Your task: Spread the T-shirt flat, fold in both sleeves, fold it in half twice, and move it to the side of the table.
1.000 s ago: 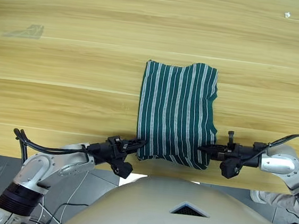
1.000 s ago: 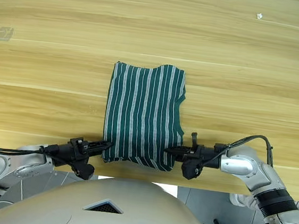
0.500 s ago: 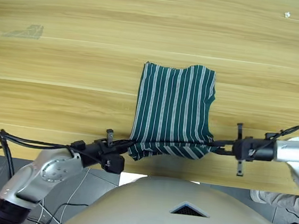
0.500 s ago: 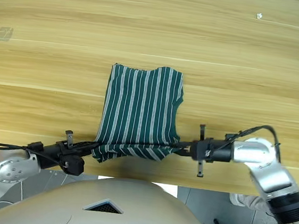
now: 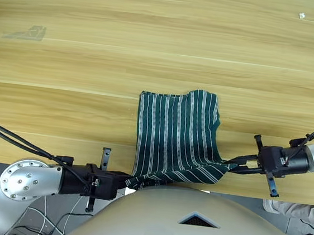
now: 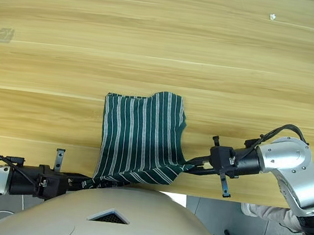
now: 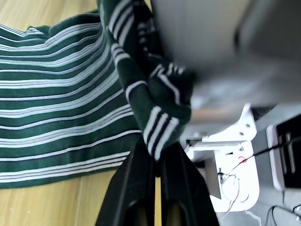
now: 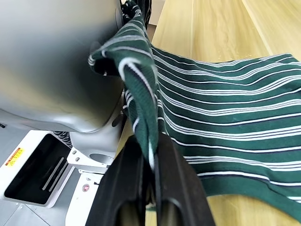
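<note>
The left claw (image 5: pixel 123 178) and right claw (image 5: pixel 235 166) are each pinching a near corner of the striped T-shirt (image 5: pixel 175 133), lifting its hem and dragging it back across the table (image 5: pixel 154 38), likely starting a half-fold.

Bright, even indoor light, pale sheen bands across the wooden table (image 5: pixel 101 10), shadows faint and soft-edged.

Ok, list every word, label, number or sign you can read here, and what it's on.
None can be read.
Grey mark on the table: too faint to read.
Yellow sticker below the table edge: too blurred to read.
T-shirt: stripes only, no print showing.
</note>
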